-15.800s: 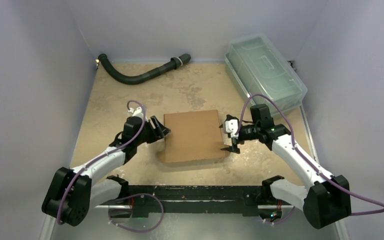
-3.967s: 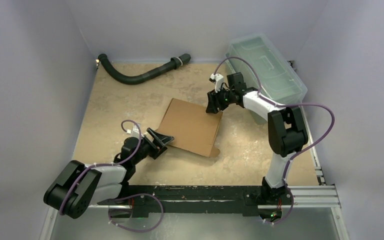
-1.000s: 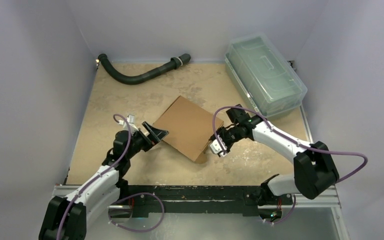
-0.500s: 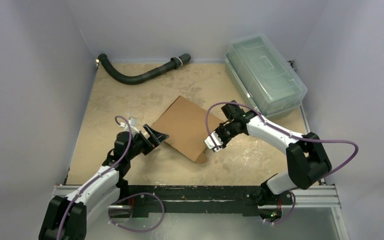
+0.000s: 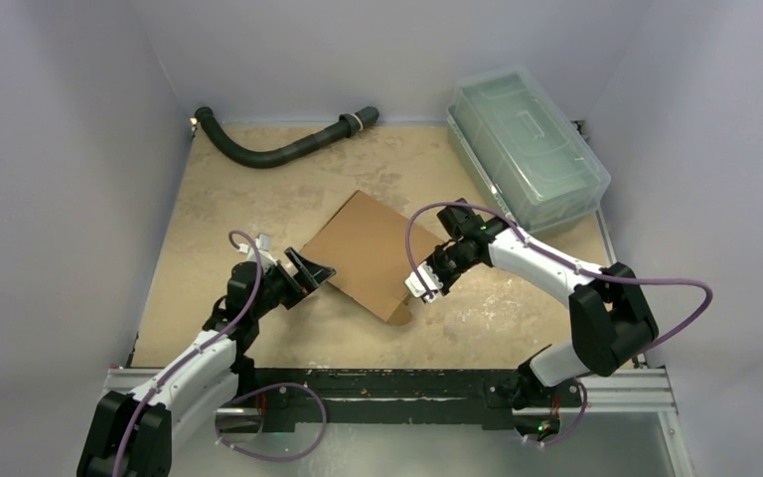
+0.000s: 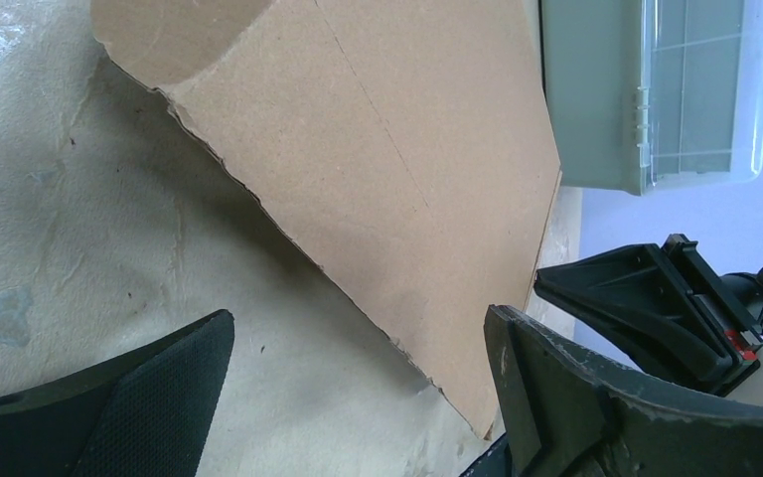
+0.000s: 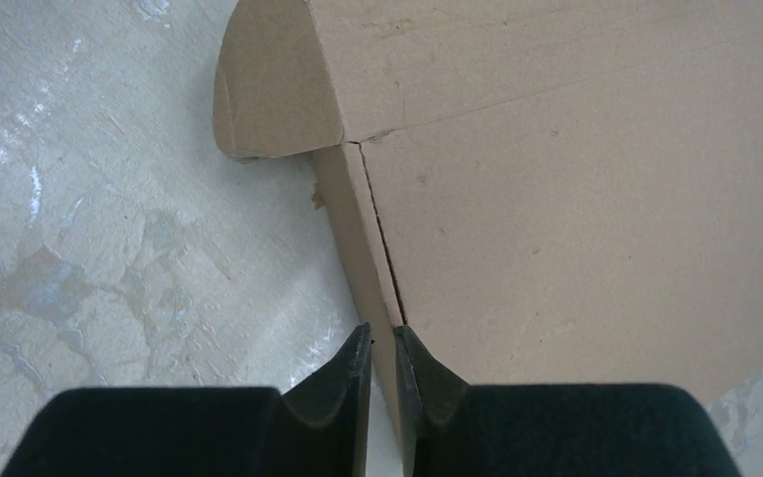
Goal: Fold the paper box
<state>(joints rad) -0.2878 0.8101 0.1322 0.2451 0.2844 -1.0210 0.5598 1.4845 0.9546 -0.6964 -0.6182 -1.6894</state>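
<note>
The paper box (image 5: 363,248), a flat brown cardboard piece turned diagonally, lies mid-table. My right gripper (image 5: 420,286) is at its near right edge. In the right wrist view the fingertips (image 7: 382,343) pinch the narrow side strip of the paper box (image 7: 576,199), one finger (image 7: 353,368) outside and the other over the top panel. A rounded flap (image 7: 268,89) sticks out further along that edge. My left gripper (image 5: 310,270) stands wide open at the box's left corner. In the left wrist view the box's (image 6: 378,129) near corner lies between the spread fingers (image 6: 159,388) without touching them.
A clear greenish lidded bin (image 5: 527,144) stands at the back right and also shows in the left wrist view (image 6: 656,89). A black corrugated hose (image 5: 278,149) lies along the back left. Walls close in both sides. The arms' base rail (image 5: 387,383) runs along the near edge.
My right gripper moved a little left onto the box's right edge and its jaws narrowed onto the side strip. The left arm has shifted a little and its gripper opened wider, and the box has turned from square to diagonal.
</note>
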